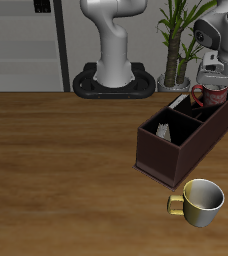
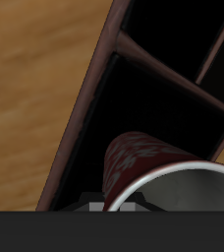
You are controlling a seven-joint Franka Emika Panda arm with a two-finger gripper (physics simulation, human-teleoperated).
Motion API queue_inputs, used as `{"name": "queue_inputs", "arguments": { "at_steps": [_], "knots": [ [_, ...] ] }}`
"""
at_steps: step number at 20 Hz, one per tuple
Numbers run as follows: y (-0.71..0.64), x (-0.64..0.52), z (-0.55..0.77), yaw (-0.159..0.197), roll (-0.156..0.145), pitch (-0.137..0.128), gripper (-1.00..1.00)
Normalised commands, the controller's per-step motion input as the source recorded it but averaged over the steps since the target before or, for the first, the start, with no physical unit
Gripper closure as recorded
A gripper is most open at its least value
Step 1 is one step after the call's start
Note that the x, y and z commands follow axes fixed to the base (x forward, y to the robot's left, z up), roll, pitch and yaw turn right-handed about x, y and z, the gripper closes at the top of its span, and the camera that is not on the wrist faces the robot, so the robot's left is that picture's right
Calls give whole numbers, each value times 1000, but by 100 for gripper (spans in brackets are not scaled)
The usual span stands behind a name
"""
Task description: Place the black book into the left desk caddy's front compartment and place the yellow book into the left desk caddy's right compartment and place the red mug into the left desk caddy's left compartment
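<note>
My fingers: honestly can't see the tips properly. In the wrist view only a bit of grey gripper hardware shows right up against the mug rim, so I can't tell if I'm pinching it or spread around it.

My gripper (image 1: 212, 88): sitting over the far end of the caddy, right on top of the mug, wrist body above it.

Red mug (image 1: 208, 96): upright-ish at the caddy's far end, rim and handle poking up above the wall. From the wrist view it's the mottled red-pink side and pale rim of the red mug (image 2: 143, 167), grey inside, filling the view close to me, low in a dark section.

Left desk caddy (image 1: 166, 160): dark maroon box, angled on the table, its near corner pointing toward the table's front edge. Wrist view shows the left desk caddy (image 2: 84, 98) long wall and two dividers branching off, insides too dark to read.

Something pale (image 1: 166, 129): in the caddy's nearer section there's a light-coloured shape, too small to say which book it is.

Pale yellow mug (image 1: 199, 203): standing on the table near the front edge, apart from the caddy, handle toward the table's middle.

Table (image 1: 56, 170): brown wood grain.

Far back: robot base (image 1: 114, 80) and a potted plant (image 1: 181, 40).
</note>
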Motion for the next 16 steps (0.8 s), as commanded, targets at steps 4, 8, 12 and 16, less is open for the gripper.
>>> {"name": "queue_inputs", "arguments": {
  "at_steps": [4, 8, 12, 16],
  "knots": [
    [117, -28, -181, 74, 140, 30, -100],
    [11, -20, -70, 21, 77, -13, -100],
    [-98, 91, 30, 18, -23, -13, -100],
    [-138, -99, 254, 0, 11, -31, -100]
  ]
}}
